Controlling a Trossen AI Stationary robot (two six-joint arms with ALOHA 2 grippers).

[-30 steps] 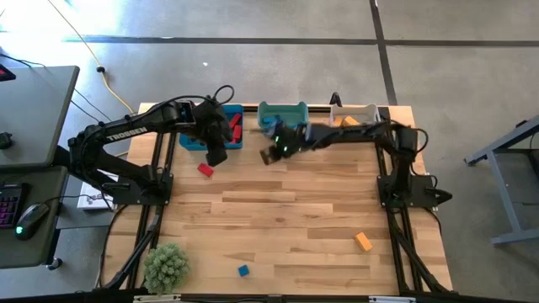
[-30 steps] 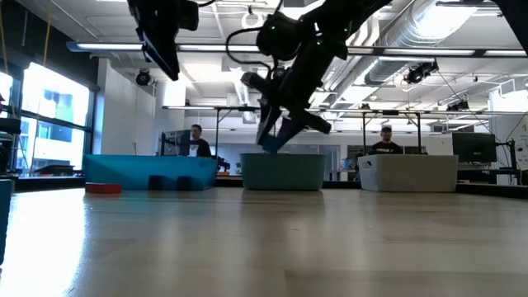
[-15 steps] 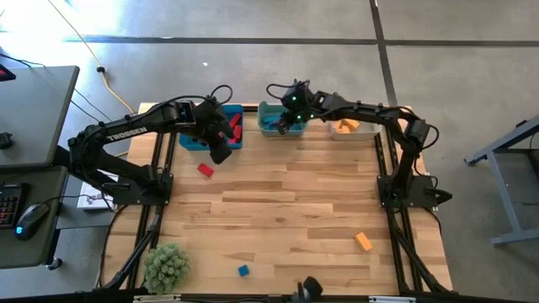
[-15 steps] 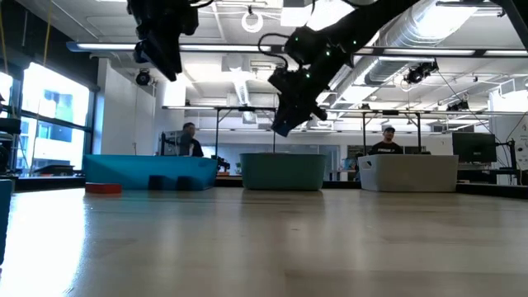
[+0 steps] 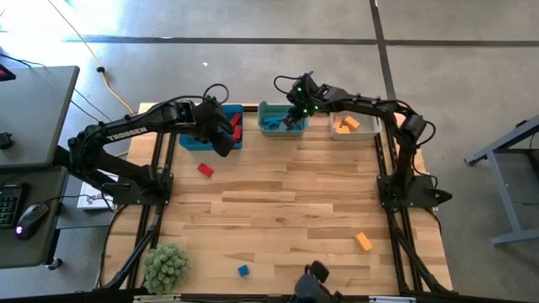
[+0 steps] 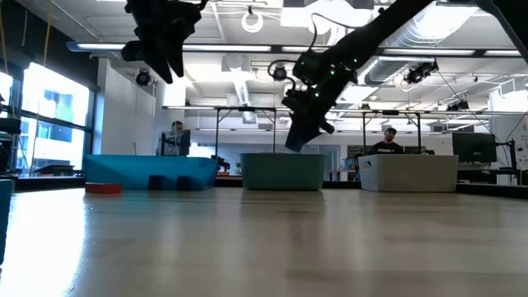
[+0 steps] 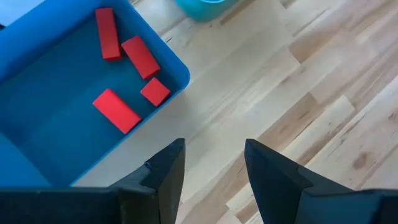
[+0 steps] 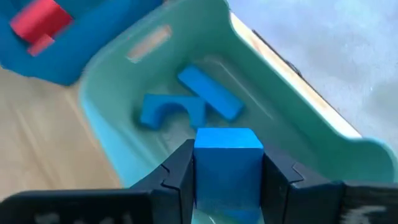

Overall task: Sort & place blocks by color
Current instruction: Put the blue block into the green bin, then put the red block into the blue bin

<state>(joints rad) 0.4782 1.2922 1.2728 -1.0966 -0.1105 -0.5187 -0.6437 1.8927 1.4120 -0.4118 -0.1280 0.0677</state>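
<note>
Your right gripper (image 8: 227, 186) grips a blue block (image 8: 227, 163) over the teal bin (image 8: 292, 99); centre it, go low, then release. Left gripper (image 7: 211, 168) waits spread, empty, by the blue bin (image 7: 62, 130).

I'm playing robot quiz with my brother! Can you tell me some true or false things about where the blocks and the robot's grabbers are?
1. The right gripper holds a blue cube block over the teal plastic bin. True.
2. The left gripper is squeezing a red block. False: its fingers are open and empty, by the blue plastic bin.
3. The blue bin has four red blocks inside. True.
4. The teal bin is empty. False: blue blocks already lie in it.
5. An orange block, a small blue block and a red block lie loose on the wooden table. True.
</note>
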